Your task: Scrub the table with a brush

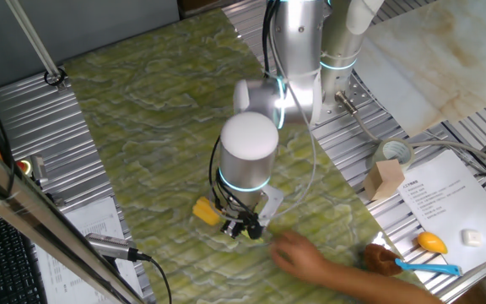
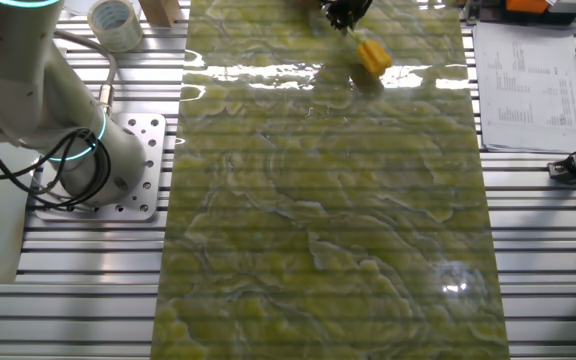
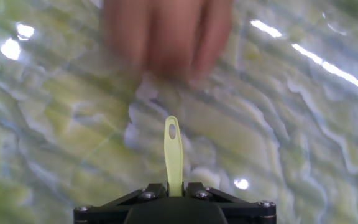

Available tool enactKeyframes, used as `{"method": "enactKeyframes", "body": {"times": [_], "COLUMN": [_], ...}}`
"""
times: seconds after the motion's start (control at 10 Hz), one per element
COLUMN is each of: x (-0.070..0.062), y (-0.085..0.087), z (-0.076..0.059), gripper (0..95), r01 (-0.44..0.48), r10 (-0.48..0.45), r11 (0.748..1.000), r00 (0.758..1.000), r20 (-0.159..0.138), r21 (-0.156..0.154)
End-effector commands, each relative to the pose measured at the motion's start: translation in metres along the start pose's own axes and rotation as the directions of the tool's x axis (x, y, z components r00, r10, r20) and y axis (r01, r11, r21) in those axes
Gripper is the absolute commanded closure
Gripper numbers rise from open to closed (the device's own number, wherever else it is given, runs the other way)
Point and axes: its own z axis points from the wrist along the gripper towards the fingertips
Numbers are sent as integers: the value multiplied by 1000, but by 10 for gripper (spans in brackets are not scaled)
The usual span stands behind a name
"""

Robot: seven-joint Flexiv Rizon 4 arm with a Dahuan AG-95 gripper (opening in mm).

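The robot's hand (image 1: 245,226) hangs low over the near edge of the yellow-green marbled tabletop (image 1: 159,127), its fingers pinching the brush (image 1: 207,211) by the thin stick handle. The yellow blocky head sticks out to one side of the hand and lies on or just above the marbled surface; in the other fixed view it shows at the far end of the tabletop (image 2: 318,220), beside a band of glare. In the hand view the yellow-green handle (image 3: 173,152), with a small hole near its tip, rises from between the closed fingers. A person's bare hand (image 1: 298,253) moves above the tabletop just beside the robot's hand, and appears blurred at the top of the hand view. A roll of tape (image 1: 392,154) and a blue-handled brush (image 1: 412,263) lie off the marbled surface.
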Motion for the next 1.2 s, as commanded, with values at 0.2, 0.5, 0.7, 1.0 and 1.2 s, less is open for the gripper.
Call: {"method": "enactKeyframes", "body": {"times": [0.2, 0.5, 0.7, 1.0, 1.2], "x": [20, 27, 29, 38, 38], "y": [8, 11, 12, 16, 16], "z": [-10, -13, -15, -16, -16], "gripper": [950, 950, 950, 950, 950], "r01": [-103, -270, -357, -438, -481], "r10": [103, 270, 357, 438, 481], "r11": [995, 963, 934, 899, 877], "r00": [995, 963, 934, 899, 876], "r20": [-4, -6, -4, 6, 46], "r21": [0, -17, -15, -11, -16]}}
